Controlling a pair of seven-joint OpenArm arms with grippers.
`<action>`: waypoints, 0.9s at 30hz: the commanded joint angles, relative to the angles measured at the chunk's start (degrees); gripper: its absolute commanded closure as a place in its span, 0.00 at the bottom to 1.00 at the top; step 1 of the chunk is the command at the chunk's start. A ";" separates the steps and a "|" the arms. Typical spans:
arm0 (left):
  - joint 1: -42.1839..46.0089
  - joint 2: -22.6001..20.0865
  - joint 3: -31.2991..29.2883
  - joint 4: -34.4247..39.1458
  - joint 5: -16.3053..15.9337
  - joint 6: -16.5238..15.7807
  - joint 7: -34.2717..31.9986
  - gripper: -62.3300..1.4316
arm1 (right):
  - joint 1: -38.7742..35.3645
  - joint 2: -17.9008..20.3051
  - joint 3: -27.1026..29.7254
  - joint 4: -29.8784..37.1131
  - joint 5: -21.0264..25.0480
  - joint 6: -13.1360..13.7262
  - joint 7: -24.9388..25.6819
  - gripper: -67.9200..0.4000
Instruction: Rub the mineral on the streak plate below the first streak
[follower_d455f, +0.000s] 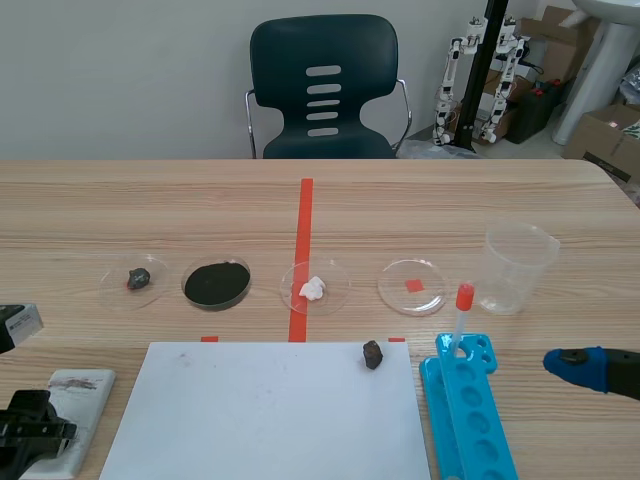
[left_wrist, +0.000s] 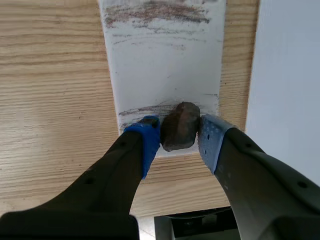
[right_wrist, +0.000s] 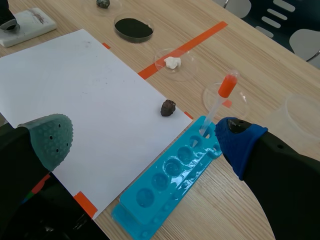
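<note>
In the left wrist view my left gripper (left_wrist: 180, 132) is shut on a brown mineral (left_wrist: 179, 126), pressed onto the near end of the white streak plate (left_wrist: 160, 60). A dark streak (left_wrist: 155, 12) crosses the plate's far end, and a fainter one (left_wrist: 145, 108) runs beside the mineral. In the scene view the streak plate (follower_d455f: 75, 415) lies at the front left with my left gripper (follower_d455f: 30, 430) over its near end. My right gripper (right_wrist: 145, 140) hangs open above the paper's edge and the blue well tray (right_wrist: 170, 180); it shows at the right in the scene view (follower_d455f: 580, 368).
A white sheet (follower_d455f: 270, 410) holds a second dark rock (follower_d455f: 373, 354). Behind it stand petri dishes with a grey stone (follower_d455f: 138, 278), black powder (follower_d455f: 216, 283), a white lump (follower_d455f: 313, 288) and a red square (follower_d455f: 413, 286). A clear beaker (follower_d455f: 517, 268), a blue tray (follower_d455f: 465, 410) and a red-bulbed dropper (follower_d455f: 461, 315) stand right.
</note>
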 joint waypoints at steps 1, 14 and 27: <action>-0.33 2.12 1.68 0.22 -1.90 -1.31 -0.17 0.80 | -0.11 0.15 0.52 0.50 0.61 -0.15 0.81 0.13; 0.13 1.88 1.60 0.24 10.82 9.90 0.94 0.80 | -0.11 0.15 0.52 0.50 0.63 -0.15 0.81 0.13; 2.21 1.64 1.46 1.97 20.70 18.51 3.23 0.80 | -0.11 0.15 0.52 0.50 0.61 -0.15 0.81 0.13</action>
